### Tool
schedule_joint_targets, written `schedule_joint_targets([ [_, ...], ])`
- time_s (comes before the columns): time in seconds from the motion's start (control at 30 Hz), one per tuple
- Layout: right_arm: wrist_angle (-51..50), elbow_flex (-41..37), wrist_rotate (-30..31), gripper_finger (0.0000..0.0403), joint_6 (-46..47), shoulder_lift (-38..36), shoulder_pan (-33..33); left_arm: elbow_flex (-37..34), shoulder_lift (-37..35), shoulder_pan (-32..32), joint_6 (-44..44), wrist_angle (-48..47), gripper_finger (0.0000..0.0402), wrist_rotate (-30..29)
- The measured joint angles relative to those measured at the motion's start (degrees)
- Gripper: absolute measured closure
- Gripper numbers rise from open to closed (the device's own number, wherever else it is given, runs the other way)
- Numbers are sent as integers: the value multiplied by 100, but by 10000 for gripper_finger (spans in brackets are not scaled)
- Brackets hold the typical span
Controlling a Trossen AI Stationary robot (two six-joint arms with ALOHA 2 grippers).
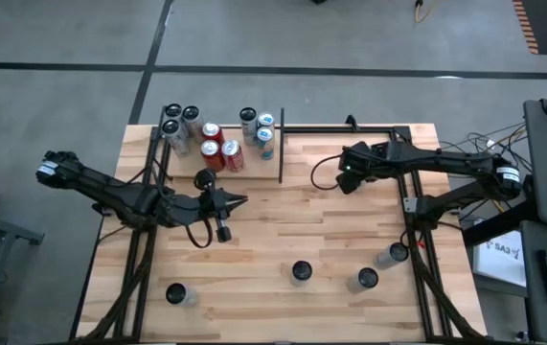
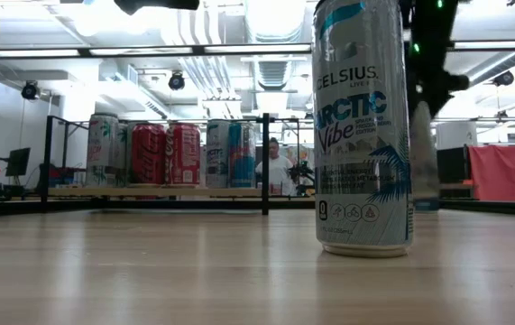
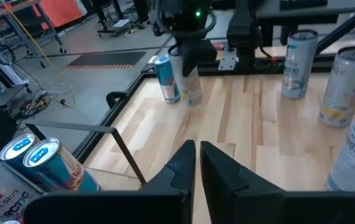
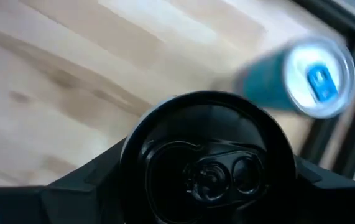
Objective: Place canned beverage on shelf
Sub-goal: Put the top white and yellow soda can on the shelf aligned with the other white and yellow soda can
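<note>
The shelf (image 1: 254,174) is the pale panel with black rods at the table's far left. Several cans (image 1: 217,146) stand upright on it, red and pale ones (image 2: 171,153). My right gripper (image 1: 348,177) is right of the shelf, by the bare black frame, closed around a pale can with a black top (image 4: 208,168). A blue can (image 4: 317,78) stands just beyond it. My left gripper (image 3: 196,152) hovers shut and holding nothing over the table, just near of the shelf (image 1: 239,201). My right gripper has the black-topped can between its two fingers (image 4: 90,186), one on each side of its upper wall just under the rim (image 4: 133,143). The fingers come from above, slanting down. The can tilts slightly with its bottom off the table (image 3: 193,93).
Loose cans stand along the table's near part (image 1: 175,294), (image 1: 300,273), (image 1: 367,279), (image 1: 395,254). The middle one is a pale Celsius can, large in the low view (image 2: 363,126). A bare black frame (image 1: 350,127) runs along the far edge right of the shelf.
</note>
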Motion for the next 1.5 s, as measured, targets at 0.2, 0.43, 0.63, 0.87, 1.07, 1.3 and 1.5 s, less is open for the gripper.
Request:
schedule_joint_targets([
  [0.2, 555, 731, 34, 152, -64, -6, 717, 0, 76, 7, -36, 114, 353, -145],
  [0.43, 2412, 1052, 171, 152, -797, 48, 1596, 0, 549, 31, -66, 494, 260, -818],
  [0.63, 3393, 1286, 172, 152, -1495, 512, 1936, 0, 1101, 52, 5, 978, 163, -1321],
  [0.87, 3412, 2050, 479, 152, -2229, 1483, 2082, 0, 1618, 117, -2, 1222, 97, -1334],
  [1.07, 3403, 2758, 526, 152, -2692, 2214, 2143, 0, 1919, 304, -172, 1240, 88, -1410],
  [1.3, 3404, 3126, 555, 152, -2903, 2597, 2186, 0, 2126, 394, -296, 1251, 88, -1803],
  [1.5, 3563, 3142, 498, 152, -2859, 2600, 2188, 0, 2131, 411, -302, 1289, 90, -1905],
])
